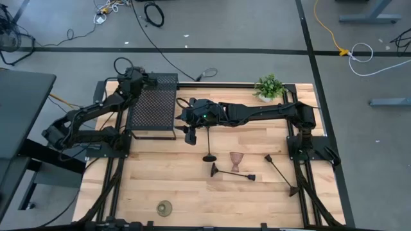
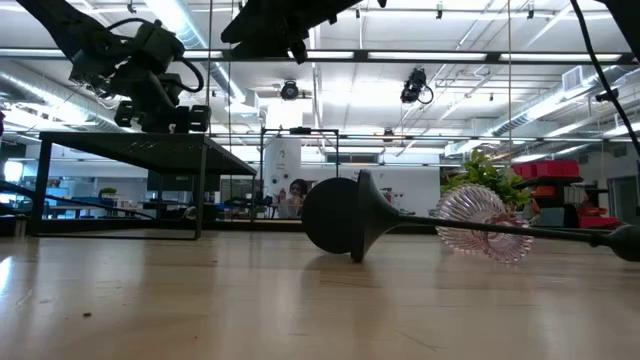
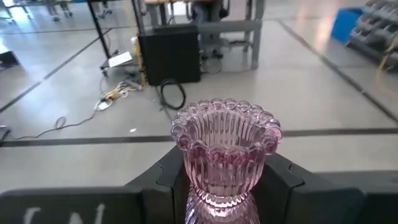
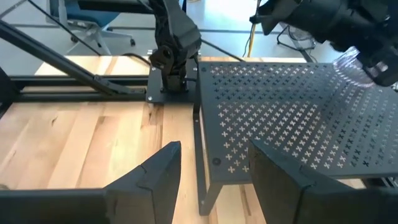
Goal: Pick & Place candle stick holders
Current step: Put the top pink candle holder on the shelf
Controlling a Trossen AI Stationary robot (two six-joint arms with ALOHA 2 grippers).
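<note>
My left gripper (image 1: pixel 138 78) is shut on a pinkish glass goblet (image 3: pixel 225 149) over the far left part of the black mesh box (image 1: pixel 153 106). My right gripper (image 1: pixel 191 136) is open and empty, just off the box's right near corner (image 4: pixel 208 168). On the wood, one black stem holder (image 1: pixel 209 154) lies on its side. Two more black stems (image 1: pixel 231 172) (image 1: pixel 280 172) lie on their sides. A second pink goblet (image 1: pixel 237 160) lies on its side between them. The squat olive-gold holder (image 1: pixel 165 208) sits near the front edge. My left gripper pinches the goblet's lower bowl (image 3: pixel 217 198) between its two fingers (image 3: pixel 163 180), one on each side. The scalloped rim (image 3: pixel 224 118) stands out above the fingers. The goblet is over the mesh box's top (image 4: pixel 348 118); I cannot tell whether its foot touches it.
A small green potted plant (image 1: pixel 268 86) stands at the table's far right. The mesh box takes up the far left. Bare wood lies open at the near left (image 1: pixel 128 186). In the low view a lying stem's base (image 2: pixel 345 215) and the lying goblet (image 2: pixel 485 222) are close ahead.
</note>
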